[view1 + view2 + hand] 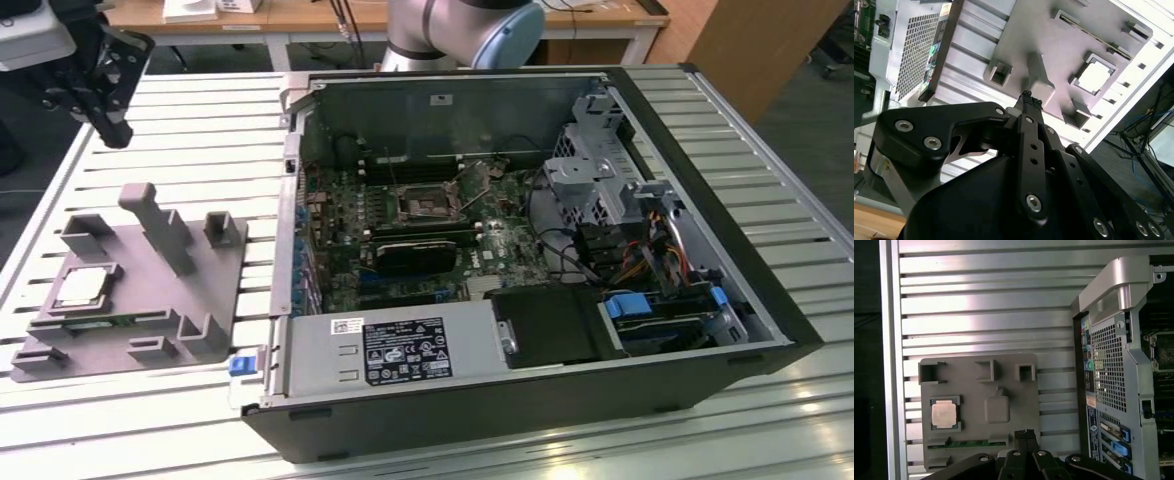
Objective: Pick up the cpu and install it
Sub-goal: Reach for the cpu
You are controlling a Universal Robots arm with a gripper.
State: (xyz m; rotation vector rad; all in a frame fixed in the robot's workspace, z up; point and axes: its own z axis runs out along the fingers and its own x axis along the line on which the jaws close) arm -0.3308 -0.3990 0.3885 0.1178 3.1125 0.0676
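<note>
A grey power supply (387,350) with a white label fills the nearest corner of an open computer case (441,105), which lies on its side on a slatted aluminium table (200,130). Just beside the case, toward the exterior view's left, sits a grey moulded fixture (187,330) with upright posts and pockets.

The cpu (83,287) lies flat in a square pocket of that fixture, silver top plate facing up. It is untouched and well apart from the case. In the first wrist view the chip (944,414) sits in its recess on the fixture (969,390), and a thin green board edge (964,444) runs along a slot just beside it. The second wrist view catches the chip (1094,77) as a bright square.

Deeper inside the case, the motherboard (347,230) shows its square socket (430,203) with the metal bracket. A long black card (420,255) lies between the socket and the power supply.

On the exterior view's left, the black gripper (112,125) hangs high above the fixture. In both wrist views its fingertips (1019,435) meet tip to tip, clenched with nothing between them. The gripper (1024,434) (1028,100) points down near the fixture's edge, away from the chip's pocket.

Beyond the table stand the arm's grey and blue base (467,30) and wooden desks (601,20).
</note>
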